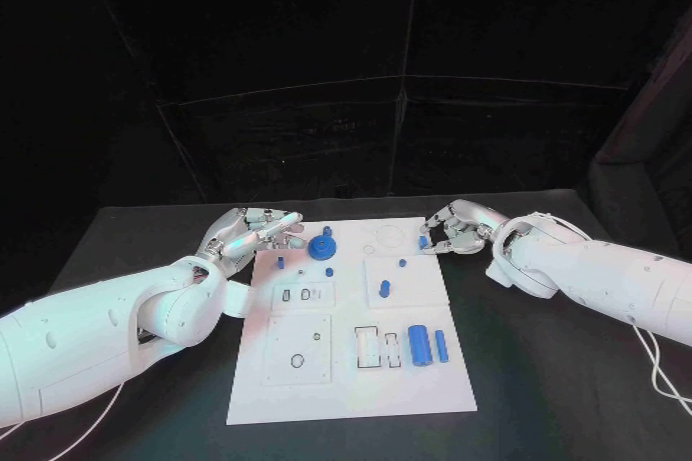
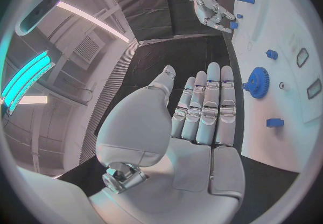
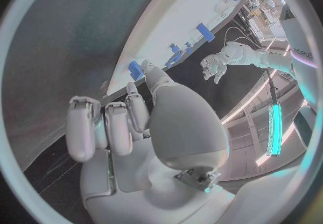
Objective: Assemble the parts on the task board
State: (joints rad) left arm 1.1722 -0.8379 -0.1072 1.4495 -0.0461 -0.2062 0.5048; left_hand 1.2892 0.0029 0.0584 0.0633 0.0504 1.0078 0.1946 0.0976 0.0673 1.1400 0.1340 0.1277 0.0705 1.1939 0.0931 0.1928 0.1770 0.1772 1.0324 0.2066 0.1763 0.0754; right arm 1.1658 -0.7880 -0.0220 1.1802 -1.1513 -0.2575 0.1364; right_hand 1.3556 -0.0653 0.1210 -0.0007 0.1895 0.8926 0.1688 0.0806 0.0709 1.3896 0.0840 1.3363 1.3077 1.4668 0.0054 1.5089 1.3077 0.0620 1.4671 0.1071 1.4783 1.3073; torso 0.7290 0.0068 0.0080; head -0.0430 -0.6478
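Observation:
The white task board [image 1: 346, 391] lies mid-table. On it a blue gear [image 1: 325, 246] stands near the far edge, also in the left wrist view [image 2: 258, 79]. Two blue cylinders [image 1: 427, 345] lie near the right edge beside dark slots, and a blue block [image 1: 385, 286] sits mid-board. My left hand [image 1: 260, 229] hovers at the board's far left corner, fingers [image 2: 205, 105] straight, holding nothing. My right hand [image 1: 456, 231] is at the far right corner, fingers curled, pinching a small blue part [image 1: 423, 243] at its fingertips, seen too near the thumb [image 3: 136, 68].
The black table [image 1: 548, 381] surrounds the board, with free room on both sides and in front. Small blue pegs [image 1: 329, 271] and recesses dot the board's left half. A white cable [image 1: 666, 371] trails under my right arm.

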